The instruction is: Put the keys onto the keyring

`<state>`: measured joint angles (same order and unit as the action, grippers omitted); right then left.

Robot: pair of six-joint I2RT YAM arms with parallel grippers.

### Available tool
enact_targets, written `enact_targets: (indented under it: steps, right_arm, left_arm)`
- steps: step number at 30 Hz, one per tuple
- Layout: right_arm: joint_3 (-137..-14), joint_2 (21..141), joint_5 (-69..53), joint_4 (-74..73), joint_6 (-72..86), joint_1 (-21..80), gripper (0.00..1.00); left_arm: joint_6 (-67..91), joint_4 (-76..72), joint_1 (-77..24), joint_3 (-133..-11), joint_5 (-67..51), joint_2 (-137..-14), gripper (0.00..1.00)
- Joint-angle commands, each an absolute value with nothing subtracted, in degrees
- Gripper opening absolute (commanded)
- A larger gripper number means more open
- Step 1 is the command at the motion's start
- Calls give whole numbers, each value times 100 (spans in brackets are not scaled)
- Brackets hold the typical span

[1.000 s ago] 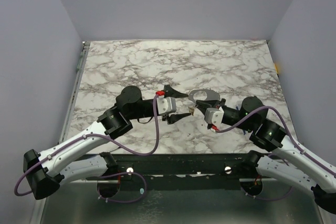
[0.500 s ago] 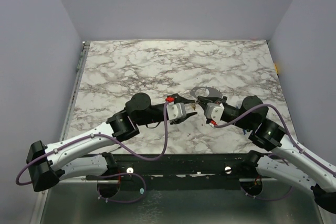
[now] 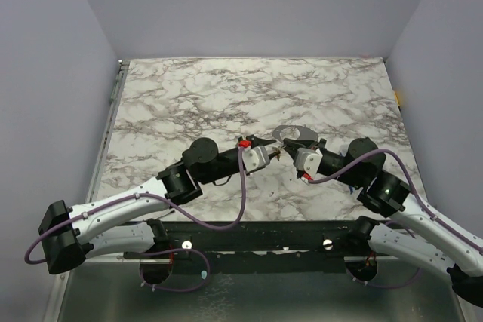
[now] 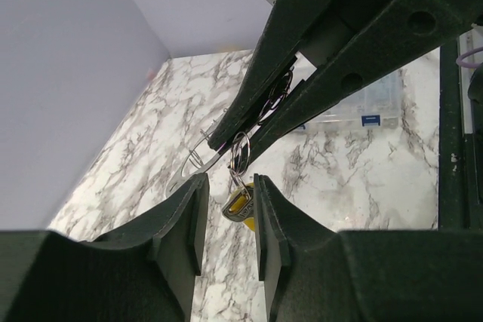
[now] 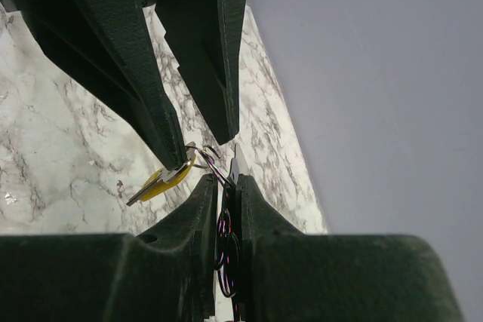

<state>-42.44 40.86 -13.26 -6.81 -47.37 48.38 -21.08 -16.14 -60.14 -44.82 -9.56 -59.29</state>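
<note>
The key (image 4: 239, 206), with a yellow head and a metal blade, hangs from a small wire ring (image 4: 240, 153) pinched at the tip of my right gripper (image 5: 225, 180). That gripper is shut on the grey keyring (image 3: 282, 133), whose hoop sticks out beyond the fingers. My left gripper (image 4: 229, 182) faces it tip to tip. Its jaws stand either side of the key's head with a narrow gap still showing. In the right wrist view one left finger (image 5: 155, 122) touches the key (image 5: 162, 181) and the other stands apart. In the top view the two grippers (image 3: 278, 151) meet above mid-table.
A clear plastic box (image 4: 365, 105) lies on the marble table (image 3: 226, 88) behind the right gripper in the left wrist view. Purple walls stand round the table. The black frame rail (image 3: 256, 235) runs along the near edge.
My left arm has moved slightly toward the right gripper, and its jaws have narrowed around the hanging key. The right gripper has shifted slightly and kept its hold.
</note>
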Motion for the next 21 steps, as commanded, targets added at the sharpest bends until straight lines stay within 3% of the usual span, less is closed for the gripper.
enact_targets:
  steps: [1, 12, 21]
  right_arm:
    - [-4384, 4074, -1464, -415, -4691, 4878, 1]
    - [-4390, 4154, -1571, -369, -4621, 4878, 1]
    - [-4365, 4157, -1613, -335, -4590, 4878, 1]
  left_arm:
    - [-2198, -1993, -6047, -4362, -804, -5945, 34]
    - [-2197, -2197, -6065, -4333, -923, -6098, 29]
    - [-2244, -2297, -6091, -4303, -871, -6204, 15]
